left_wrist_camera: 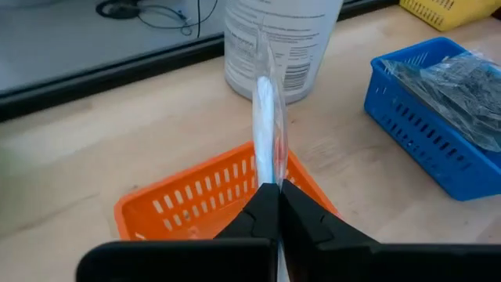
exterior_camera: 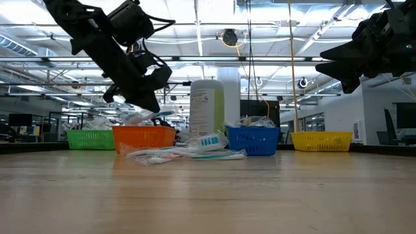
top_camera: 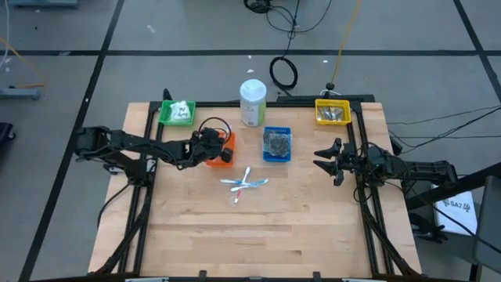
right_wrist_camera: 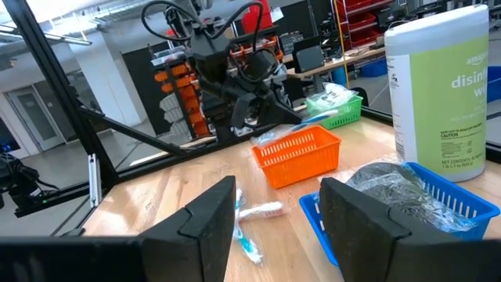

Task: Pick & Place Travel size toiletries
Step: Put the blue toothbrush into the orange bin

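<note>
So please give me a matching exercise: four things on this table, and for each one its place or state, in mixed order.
Things:
1. left hand
2. right hand
3. white bottle
4. yellow basket

Place or state:
a. open, holding nothing
b. at the table's far right corner
c. shut on a clear packet above the orange basket
d. upright between the green basket and the yellow one

Pairs: 1-c, 2-a, 3-d, 4-b

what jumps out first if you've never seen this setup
The left pincer, shut on a clear sachet, hangs over the orange tray left of the table's centre. Four coloured trays flank a tall white bottle with green label along the far edge, and a few wrapped toothbrushes lie mid-table. The right pincer waits open at the right.
</note>
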Robot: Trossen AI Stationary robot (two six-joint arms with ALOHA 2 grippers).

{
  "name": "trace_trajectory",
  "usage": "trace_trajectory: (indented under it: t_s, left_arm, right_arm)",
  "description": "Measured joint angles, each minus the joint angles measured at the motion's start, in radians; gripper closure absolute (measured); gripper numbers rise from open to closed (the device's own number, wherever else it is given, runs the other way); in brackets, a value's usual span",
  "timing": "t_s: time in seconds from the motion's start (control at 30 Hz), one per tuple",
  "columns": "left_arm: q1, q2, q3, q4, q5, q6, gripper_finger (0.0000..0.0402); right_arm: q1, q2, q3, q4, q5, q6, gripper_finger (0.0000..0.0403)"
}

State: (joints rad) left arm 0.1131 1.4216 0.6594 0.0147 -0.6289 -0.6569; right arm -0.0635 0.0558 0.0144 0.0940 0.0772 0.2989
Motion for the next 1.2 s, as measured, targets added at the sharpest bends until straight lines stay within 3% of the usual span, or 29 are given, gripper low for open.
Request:
trace_trajectory:
  t_s: [0.2, 0.5, 0.6, 0.8, 1.0, 1.2]
  left_arm:
    - [0.0, 0.0, 0.0, 0.003, 0.0, 0.038, 0.0371]
    - [0.0, 0.0, 0.001, 0.01, 0.013, 0.08, 0.0276]
    - [-0.007, -0.014, 0.025, 0.019, 0.116, 0.166, 0.0252]
    - [-0.078, -0.015, 0.115, 0.113, 0.439, 0.342, 0.0234]
    - [-0.21, 0.003, 0.148, 0.193, 0.471, 0.543, 0.0233]
    - [-0.282, 0.102, 0.149, 0.242, 0.467, 0.615, 0.0233]
  right_arm:
    - [0.0, 0.0, 0.0, 0.0, 0.0, 0.0, 0.0226]
    - [0.0, 0.0, 0.0, 0.0, 0.0, 0.0, 0.0225]
    - [0.0, 0.0, 0.0, 0.0, 0.0, 0.0, 0.0225]
    - [0.0, 0.0, 0.0, 0.0, 0.0, 0.0, 0.0229]
    - [0.0, 0.0, 0.0, 0.0, 0.0, 0.0, 0.0225]
    - [0.0, 0.0, 0.0, 0.001, 0.0, 0.0, 0.0229]
